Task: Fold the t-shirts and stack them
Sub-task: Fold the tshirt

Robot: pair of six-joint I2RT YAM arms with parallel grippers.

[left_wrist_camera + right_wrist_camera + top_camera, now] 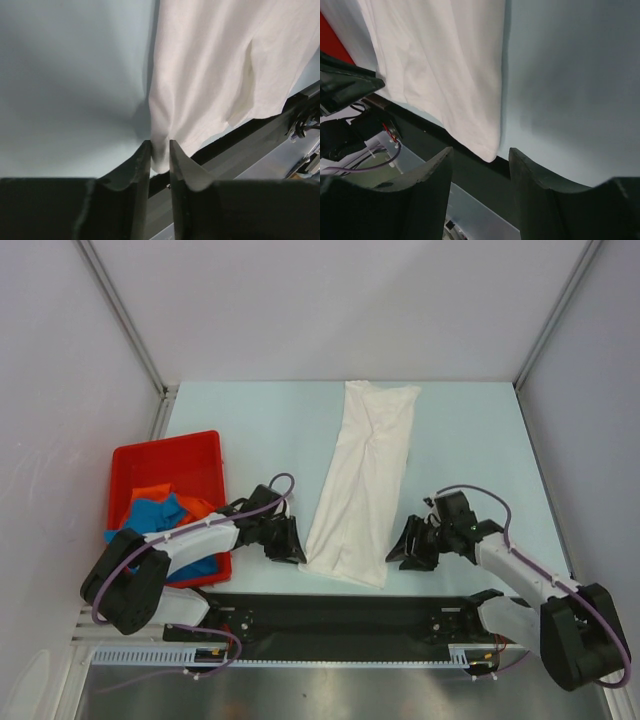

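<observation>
White t-shirt (pixel 365 480), folded to a long strip, lies centrally on the surface (pixel 250 420). Left gripper (pixel 160 146) — fingers slightly open at its near-left corner. Right gripper (pixel 480 155) — fingers apart beside the near-right corner. Blue and orange t-shirts (pixel 165 510) sit in the red bin (pixel 165 452).

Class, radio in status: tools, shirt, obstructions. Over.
Left tool slightly open at white t-shirt corner. Right tool open, short of its corner. Red bin off left, not obstructing.

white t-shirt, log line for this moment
white t-shirt: long narrow strip, flat | left gripper: slightly open at near corner | right gripper: open by other near corner
</observation>
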